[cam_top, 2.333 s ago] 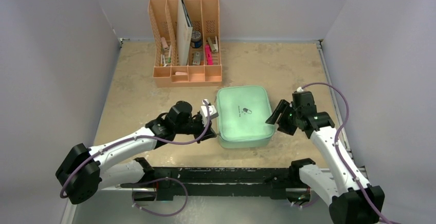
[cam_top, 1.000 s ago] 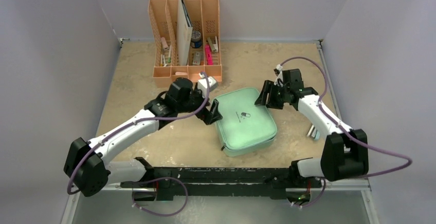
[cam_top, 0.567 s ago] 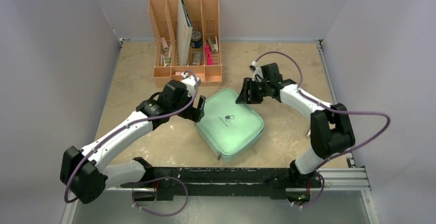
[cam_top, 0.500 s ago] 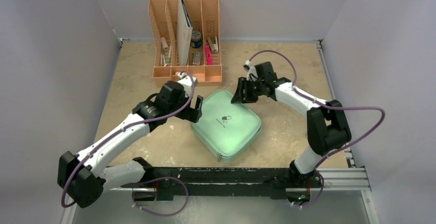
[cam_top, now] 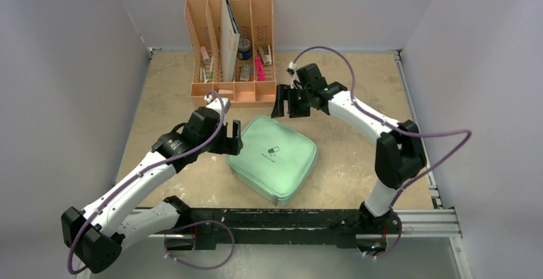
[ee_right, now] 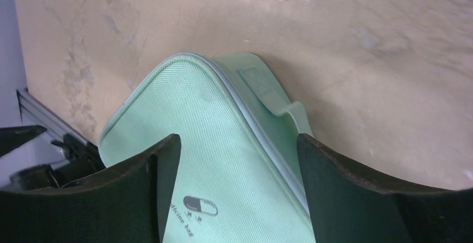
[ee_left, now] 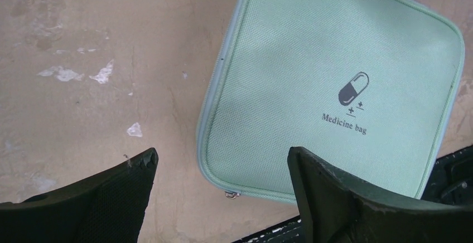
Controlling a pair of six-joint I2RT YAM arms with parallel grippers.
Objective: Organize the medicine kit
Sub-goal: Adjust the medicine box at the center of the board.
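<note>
**Kit cornerwise between open pincers**

The closed medicine kit (cam_top: 272, 157) lies mid-way along the table (cam_top: 358, 100), turned diamond-wise. The left pincer (cam_top: 228, 143), jaws apart, stands nearer, at its left corner. The right pincer (cam_top: 286, 107), also open, hovers just beyond the far corner.

I get soft, even light from above with some glare. Shadows under the arms (cam_top: 147, 170) lie faint on the table (cam_top: 358, 144). My left wrist view reads the kit (ee_left: 312, 59) print sharply; the near fingers (ee_left: 357, 198) look dark and slightly soft.
</note>
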